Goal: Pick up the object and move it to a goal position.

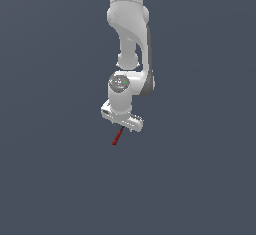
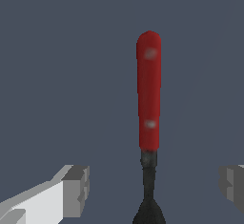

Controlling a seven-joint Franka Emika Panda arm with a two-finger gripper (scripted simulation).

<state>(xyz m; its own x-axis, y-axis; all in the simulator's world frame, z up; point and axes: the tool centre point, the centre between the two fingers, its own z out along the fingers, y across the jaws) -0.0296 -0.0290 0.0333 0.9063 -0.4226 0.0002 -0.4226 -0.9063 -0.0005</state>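
The object [image 2: 149, 94] is a thin stick with a red handle and a blackish end [image 2: 148, 204]. In the wrist view it lies lengthwise between my fingers, its dark end nearest the camera. My gripper [image 2: 155, 189] is open: one grey fingertip [image 2: 77, 189] and the other [image 2: 232, 186] stand well apart from the stick on either side. In the exterior view the white gripper [image 1: 123, 126] hangs right over the object [image 1: 117, 137], whose red part sticks out from under it toward the front; the fingers themselves are hidden by the hand.
A flat, uniform dark grey-blue surface [image 1: 200, 179] lies all around. The arm's white links [image 1: 129, 29] rise behind the gripper.
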